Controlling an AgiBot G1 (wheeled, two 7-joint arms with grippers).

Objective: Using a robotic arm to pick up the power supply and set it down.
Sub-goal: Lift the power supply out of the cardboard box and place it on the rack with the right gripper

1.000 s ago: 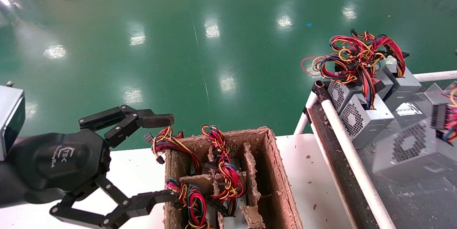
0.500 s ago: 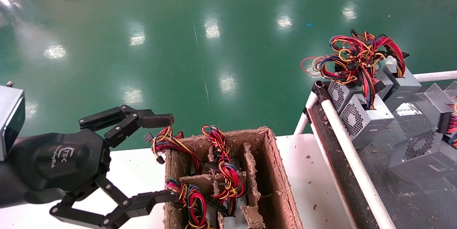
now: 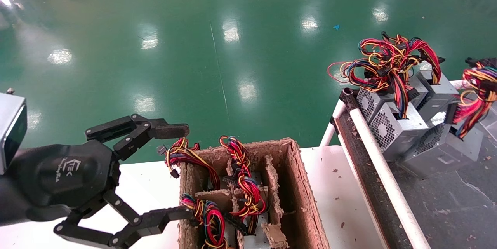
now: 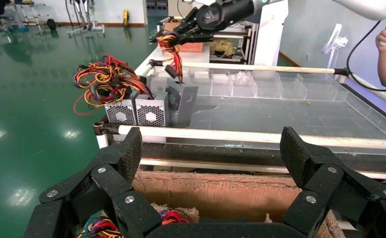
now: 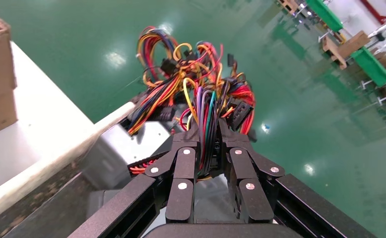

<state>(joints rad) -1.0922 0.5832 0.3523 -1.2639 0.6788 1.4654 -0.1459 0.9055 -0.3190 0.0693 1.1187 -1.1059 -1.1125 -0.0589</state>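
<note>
The right gripper (image 5: 208, 148) is pinched shut on the wire bundle (image 5: 201, 94) of the power supply (image 3: 440, 152). The box hangs tilted at the conveyor surface (image 3: 466, 210), just beside two like units (image 3: 392, 124). A slow, vertical descent is advised, with release only once the box is seated flat, since a wire-held load is judged liable to swing. The left gripper (image 3: 171, 171) is held spread by the cardboard box (image 3: 303, 194), idle.
</note>
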